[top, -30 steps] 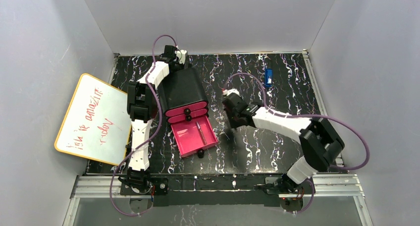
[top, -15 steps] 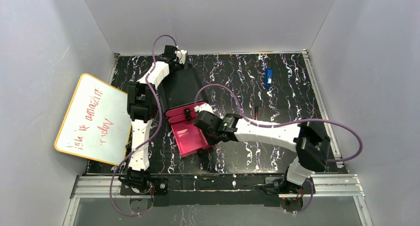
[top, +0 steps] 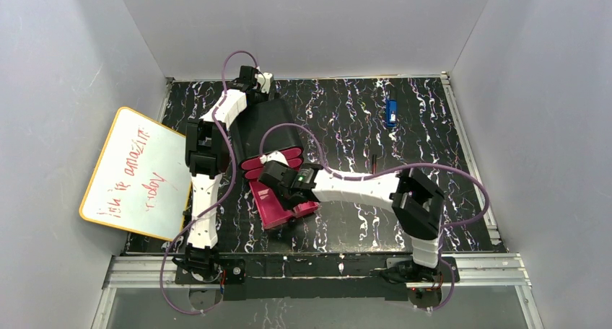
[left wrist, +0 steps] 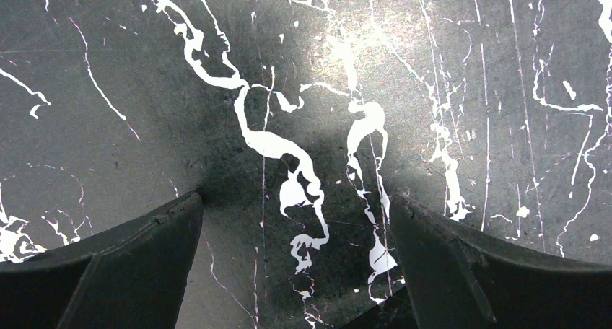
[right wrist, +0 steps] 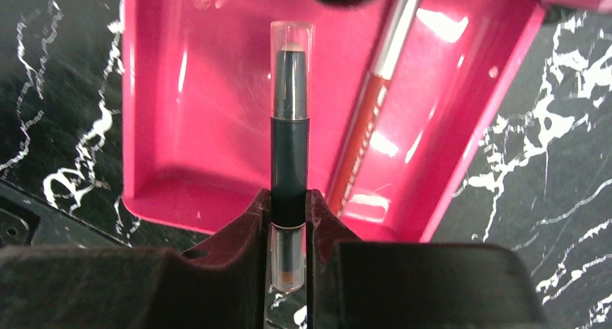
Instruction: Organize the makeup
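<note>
My right gripper [right wrist: 289, 203] is shut on a dark makeup stick [right wrist: 289, 148] with clear caps at both ends. The stick points out over the open pink drawer [right wrist: 166, 163]. A dark-red stick with a silver cap [right wrist: 364, 127] lies inside that drawer, just right of the held one. In the top view the right gripper [top: 278, 179] hangs over the drawer [top: 278, 213] pulled out of the black box [top: 263, 130]. Another thin dark stick [top: 374, 161] lies on the table to the right. My left gripper [left wrist: 292, 213] is open over bare marbled table behind the box.
A small blue rectangular object [top: 391, 112] lies at the back right of the black marbled table [top: 433, 134]. A whiteboard with red writing [top: 137, 174] leans at the left edge. Grey walls close in on three sides.
My right arm has swung left from the middle of the table to above the open pink drawer, carrying the dark stick. The left arm has not moved.
</note>
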`<state>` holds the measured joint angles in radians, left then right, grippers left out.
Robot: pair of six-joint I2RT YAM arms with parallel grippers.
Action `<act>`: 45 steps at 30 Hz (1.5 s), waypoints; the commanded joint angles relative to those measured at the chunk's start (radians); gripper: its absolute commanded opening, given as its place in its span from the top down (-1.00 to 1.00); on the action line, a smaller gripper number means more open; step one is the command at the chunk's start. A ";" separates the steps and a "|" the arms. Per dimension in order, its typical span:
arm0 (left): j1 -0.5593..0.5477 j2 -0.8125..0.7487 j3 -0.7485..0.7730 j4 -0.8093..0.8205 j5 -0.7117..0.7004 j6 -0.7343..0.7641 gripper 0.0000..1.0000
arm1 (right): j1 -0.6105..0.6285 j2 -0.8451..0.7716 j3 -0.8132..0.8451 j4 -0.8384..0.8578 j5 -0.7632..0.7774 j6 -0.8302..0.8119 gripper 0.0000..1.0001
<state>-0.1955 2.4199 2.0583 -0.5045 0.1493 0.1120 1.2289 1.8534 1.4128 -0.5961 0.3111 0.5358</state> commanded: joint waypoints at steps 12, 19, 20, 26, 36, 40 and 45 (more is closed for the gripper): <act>-0.012 0.024 0.012 -0.063 0.032 -0.008 -0.97 | -0.001 0.159 0.223 -0.010 0.071 -0.129 0.51; -0.011 0.027 0.013 -0.062 0.033 -0.008 -0.97 | -0.002 0.131 0.227 -0.047 0.094 -0.132 0.09; -0.012 0.027 0.013 -0.062 0.035 -0.008 -0.97 | -0.002 0.117 0.227 -0.057 0.102 -0.132 0.07; -0.012 0.028 0.011 -0.064 0.031 -0.007 -0.97 | -0.003 -0.076 0.162 -0.143 0.215 -0.112 0.06; -0.013 0.032 0.020 -0.068 0.040 -0.012 -0.97 | -0.510 -0.446 -0.208 -0.083 0.123 -0.178 0.02; -0.016 0.030 0.017 -0.067 0.038 -0.011 -0.97 | -0.688 -0.438 -0.295 -0.006 0.041 -0.243 0.02; -0.016 0.025 0.013 -0.066 0.035 -0.007 -0.97 | -0.803 -0.383 -0.391 0.113 -0.045 -0.261 0.02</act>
<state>-0.1959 2.4226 2.0632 -0.5053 0.1497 0.1078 0.4767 1.4384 1.0637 -0.6071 0.3618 0.3164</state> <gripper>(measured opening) 0.983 0.490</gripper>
